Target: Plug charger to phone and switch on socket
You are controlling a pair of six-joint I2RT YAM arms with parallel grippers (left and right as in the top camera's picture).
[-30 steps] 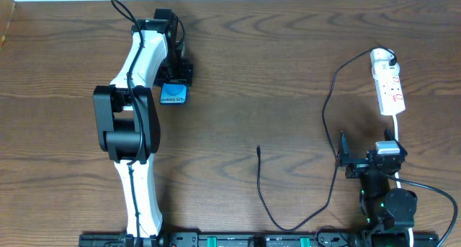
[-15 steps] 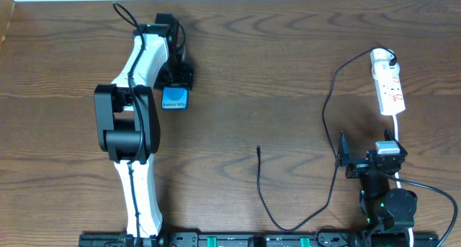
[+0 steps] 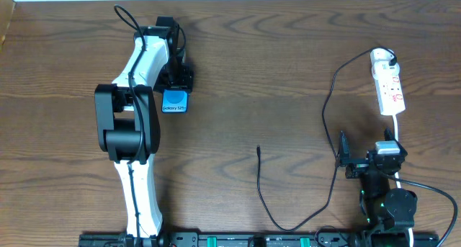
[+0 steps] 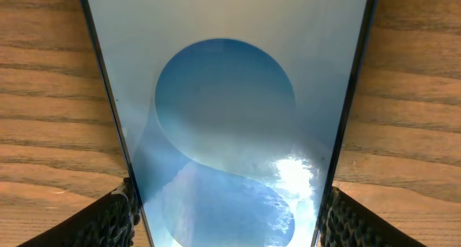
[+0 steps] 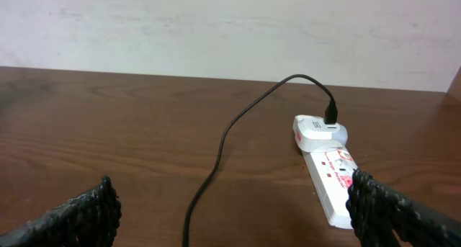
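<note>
The phone [image 3: 174, 101], blue screen up, is clamped by its edges in my left gripper [image 3: 176, 86], which is shut on it at the table's back left. In the left wrist view the phone [image 4: 227, 117] fills the frame, with the black fingers [image 4: 108, 222] pressed against both long sides. The charger [image 3: 328, 124] runs from its plug in the socket [image 3: 389, 88] at the right, loops down along the front, and ends in a free tip [image 3: 258, 148] mid-table. My right gripper [image 3: 369, 157] stands open just before the socket [image 5: 328, 182], nothing between its fingers.
The socket's white cord [image 3: 397, 128] runs down past my right arm. The charger cable [image 5: 216, 153] lies on the wood in front of the right gripper [image 5: 230, 218]. A pale wall bounds the table's far edge.
The left gripper has carried the phone a little toward the table's front and squared it up. The right arm, charger and socket have stayed put.
</note>
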